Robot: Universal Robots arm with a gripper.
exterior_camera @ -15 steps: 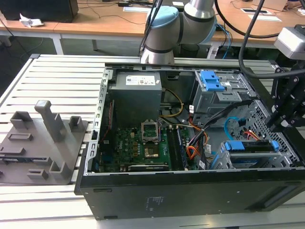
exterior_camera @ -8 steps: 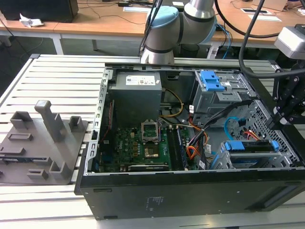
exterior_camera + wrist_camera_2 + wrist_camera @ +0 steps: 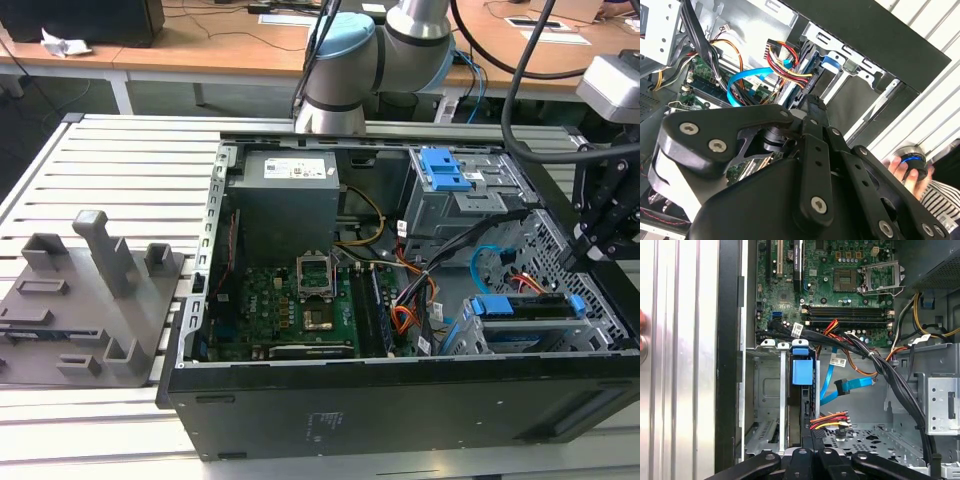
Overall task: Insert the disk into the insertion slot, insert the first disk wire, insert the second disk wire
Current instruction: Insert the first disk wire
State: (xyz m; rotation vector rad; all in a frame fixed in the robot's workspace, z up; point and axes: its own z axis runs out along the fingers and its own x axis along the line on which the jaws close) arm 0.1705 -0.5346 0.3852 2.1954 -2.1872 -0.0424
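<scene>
Black gripper [image 3: 813, 454], nearest in the first wrist view, poised over the open computer case [image 3: 400, 400] at the exterior view's right; whether parted or closed I cannot tell. Just beyond it, red-yellow-black wire bundle [image 3: 830, 419]. Next, disk [image 3: 802, 371], edge-on, its blue carrier seated in the grey drive cage [image 3: 765, 390]. Beside it, light-blue cable [image 3: 850, 385], curving across the bay. Farthest, green motherboard [image 3: 850, 275].
</scene>
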